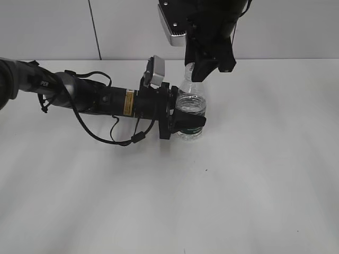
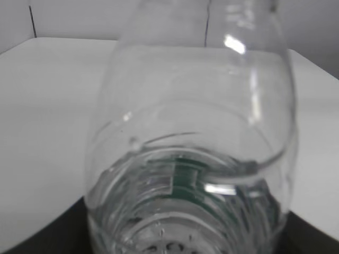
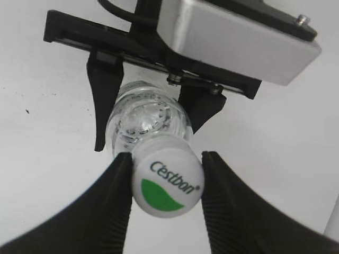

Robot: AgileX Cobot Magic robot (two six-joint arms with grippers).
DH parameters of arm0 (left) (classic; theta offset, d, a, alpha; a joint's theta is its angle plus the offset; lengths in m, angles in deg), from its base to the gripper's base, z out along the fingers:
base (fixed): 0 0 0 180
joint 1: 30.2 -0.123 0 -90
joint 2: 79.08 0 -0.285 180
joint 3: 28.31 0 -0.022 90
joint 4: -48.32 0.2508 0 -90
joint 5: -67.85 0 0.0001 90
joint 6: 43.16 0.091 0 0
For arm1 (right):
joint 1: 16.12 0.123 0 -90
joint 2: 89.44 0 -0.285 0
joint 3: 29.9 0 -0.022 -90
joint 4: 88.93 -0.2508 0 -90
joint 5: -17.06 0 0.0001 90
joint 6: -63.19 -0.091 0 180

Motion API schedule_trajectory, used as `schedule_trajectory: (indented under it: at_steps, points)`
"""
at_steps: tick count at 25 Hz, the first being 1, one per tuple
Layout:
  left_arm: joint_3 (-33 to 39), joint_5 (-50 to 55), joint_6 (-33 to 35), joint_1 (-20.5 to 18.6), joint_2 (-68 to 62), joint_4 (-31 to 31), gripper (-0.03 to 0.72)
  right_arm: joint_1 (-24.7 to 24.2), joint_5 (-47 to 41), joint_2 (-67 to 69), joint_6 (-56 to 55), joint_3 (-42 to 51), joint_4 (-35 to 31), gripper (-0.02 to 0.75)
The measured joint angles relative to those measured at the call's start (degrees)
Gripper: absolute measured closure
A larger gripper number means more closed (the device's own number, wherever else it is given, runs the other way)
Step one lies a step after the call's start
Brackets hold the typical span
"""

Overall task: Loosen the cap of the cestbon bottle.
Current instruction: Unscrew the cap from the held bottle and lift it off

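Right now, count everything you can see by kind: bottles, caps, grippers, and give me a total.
Bottle: 1
Cap: 1
Grippers: 2, left gripper and right gripper
Total: 4
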State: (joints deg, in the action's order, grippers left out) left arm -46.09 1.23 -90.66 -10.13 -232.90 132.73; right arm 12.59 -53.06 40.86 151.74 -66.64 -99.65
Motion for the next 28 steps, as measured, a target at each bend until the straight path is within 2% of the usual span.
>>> schedule_trajectory:
  at_steps: [9, 18, 28]
  points:
    - [-0.1, 0.1, -0.1, 0.0, 0.0, 0.1, 0.279, 0.0, 0.1, 0.0, -3.3, 0.0, -0.1, 0.408]
    - [-0.1, 0.3, -0.8, 0.0, 0.0, -0.2, 0.281, 0.0, 0.2, 0.1, -5.7, 0.0, -2.2, 0.251]
    - [-0.2, 0.3, -1.3, 0.0, 0.0, -0.3, 0.281, 0.0, 0.2, 0.1, -31.0, -1.3, -0.8, 0.241]
